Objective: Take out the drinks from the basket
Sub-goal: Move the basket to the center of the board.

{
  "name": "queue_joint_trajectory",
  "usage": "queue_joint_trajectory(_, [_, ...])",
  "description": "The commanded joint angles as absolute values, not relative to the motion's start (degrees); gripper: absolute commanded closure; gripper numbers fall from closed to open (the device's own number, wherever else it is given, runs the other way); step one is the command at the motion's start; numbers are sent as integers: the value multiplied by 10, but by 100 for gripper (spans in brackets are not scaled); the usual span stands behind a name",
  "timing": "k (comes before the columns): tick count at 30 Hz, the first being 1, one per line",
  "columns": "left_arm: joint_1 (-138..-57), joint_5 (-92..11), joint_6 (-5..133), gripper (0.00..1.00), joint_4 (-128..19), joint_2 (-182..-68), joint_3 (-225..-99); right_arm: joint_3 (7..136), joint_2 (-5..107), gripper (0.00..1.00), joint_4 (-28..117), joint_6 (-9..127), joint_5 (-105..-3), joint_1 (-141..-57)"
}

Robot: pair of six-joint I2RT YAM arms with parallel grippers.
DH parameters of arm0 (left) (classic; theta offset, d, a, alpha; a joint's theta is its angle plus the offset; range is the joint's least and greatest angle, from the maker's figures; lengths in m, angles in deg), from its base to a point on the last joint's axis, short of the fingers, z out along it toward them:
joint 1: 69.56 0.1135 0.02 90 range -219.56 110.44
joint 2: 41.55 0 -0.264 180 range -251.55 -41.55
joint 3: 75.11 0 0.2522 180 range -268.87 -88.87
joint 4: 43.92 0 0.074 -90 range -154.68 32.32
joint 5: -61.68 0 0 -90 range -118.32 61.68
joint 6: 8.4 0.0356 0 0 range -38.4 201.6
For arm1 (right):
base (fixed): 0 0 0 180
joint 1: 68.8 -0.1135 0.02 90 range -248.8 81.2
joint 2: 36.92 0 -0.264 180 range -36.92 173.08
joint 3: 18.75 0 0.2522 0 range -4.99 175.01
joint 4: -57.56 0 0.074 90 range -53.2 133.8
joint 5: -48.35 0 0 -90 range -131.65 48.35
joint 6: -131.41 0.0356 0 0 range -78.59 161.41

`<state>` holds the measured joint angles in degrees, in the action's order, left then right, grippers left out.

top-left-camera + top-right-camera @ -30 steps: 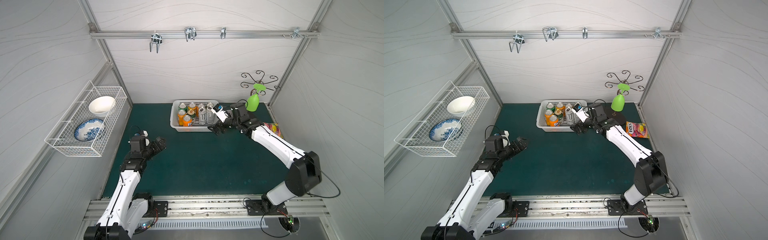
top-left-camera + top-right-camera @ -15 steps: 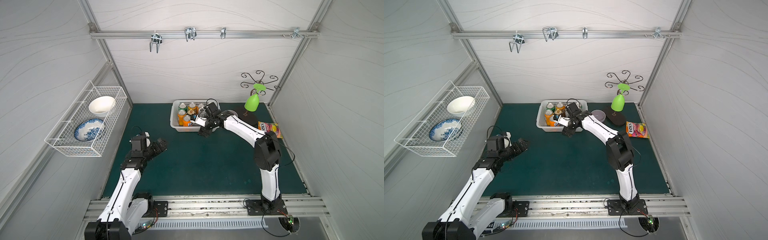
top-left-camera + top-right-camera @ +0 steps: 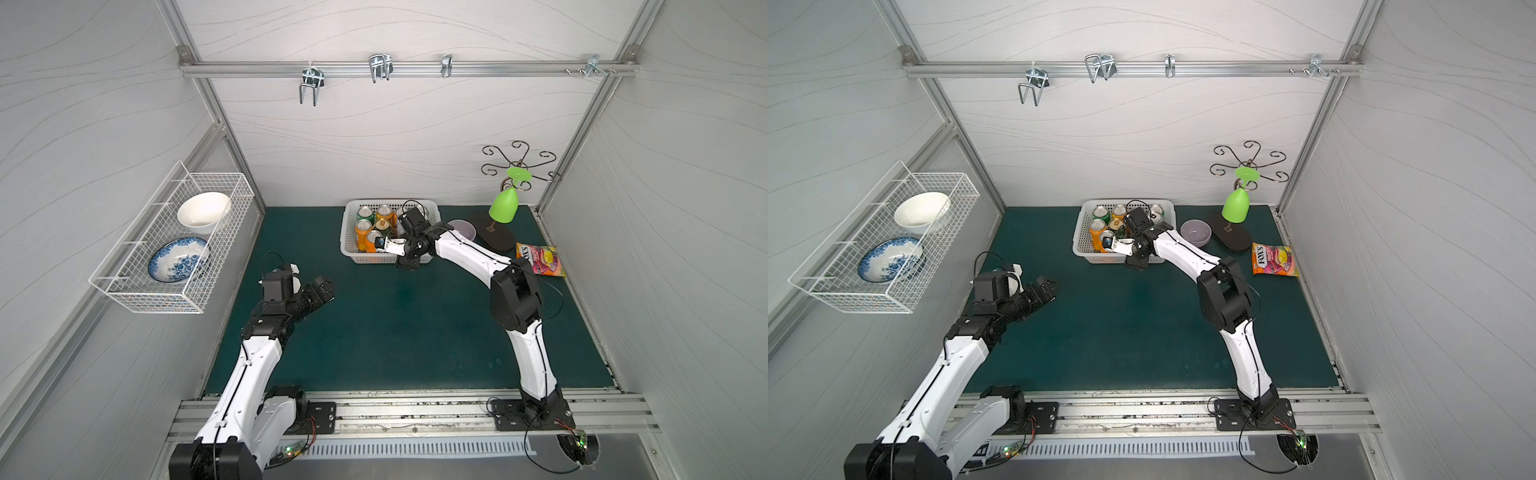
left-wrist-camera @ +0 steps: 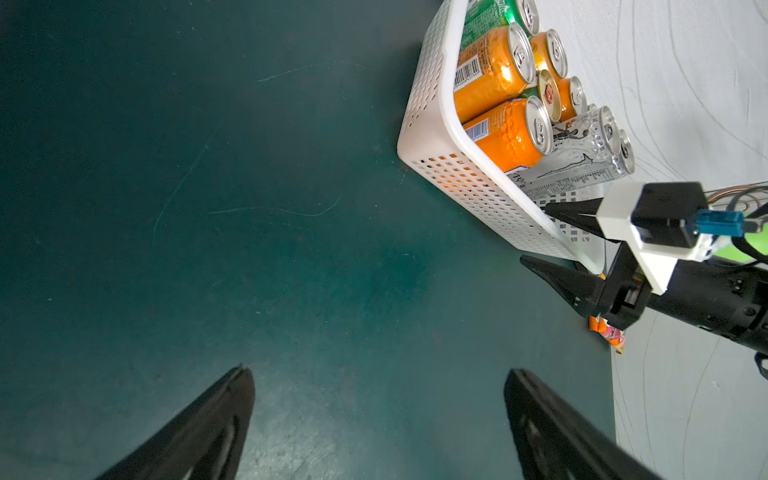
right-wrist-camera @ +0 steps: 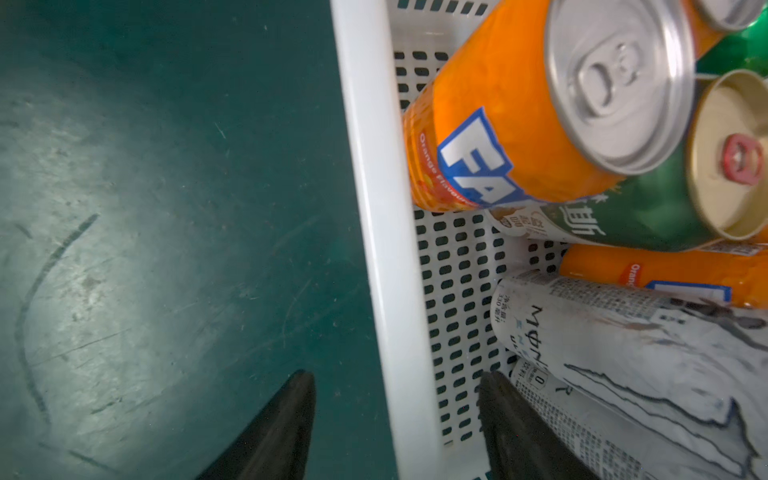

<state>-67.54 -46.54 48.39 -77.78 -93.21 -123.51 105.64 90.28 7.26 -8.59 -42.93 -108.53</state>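
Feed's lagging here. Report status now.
Left gripper open, hovering over mat. Right gripper open, fingers straddling basket wall. Drinks all inside. Nothing blocking.

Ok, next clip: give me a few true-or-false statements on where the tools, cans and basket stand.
1. The right tool straddles the basket wall, one finger inside, one outside. True.
2. The left tool grips an orange can. False: it is open and empty above the mat.
3. One can stands on the mat beside the basket. False: all cans in view sit in the basket.
4. The candy bag lies on the mat, outside the basket. True.
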Motion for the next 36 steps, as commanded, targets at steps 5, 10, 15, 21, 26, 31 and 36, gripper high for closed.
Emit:
queue_joint_trajectory(5, [-676,-473,484,2,-760,-942,-1243,1093,943,49,57,-108,-439,-1077])
queue_joint_trajectory(10, [-676,-474,484,2,-760,-952,-1246,1088,943,61,62,-110,-455,-1070])
queue_joint_trajectory(15, [-676,-474,486,2,-760,-956,-1246,1087,940,67,58,-117,-460,-1067])
queue_joint_trajectory(21, [-676,-473,486,2,-761,-955,-1247,1081,929,83,55,-122,-461,-1067])
queue_joint_trajectory(26, [-676,-471,487,2,-766,-952,-1248,1069,918,87,58,-125,-463,-1068])
queue_joint_trajectory(31, [-676,-467,491,2,-773,-947,-1250,1039,896,90,75,-131,-466,-1069])
queue_joint_trajectory(36, [-676,-464,490,2,-774,-944,-1250,999,868,92,91,-135,-467,-1070])
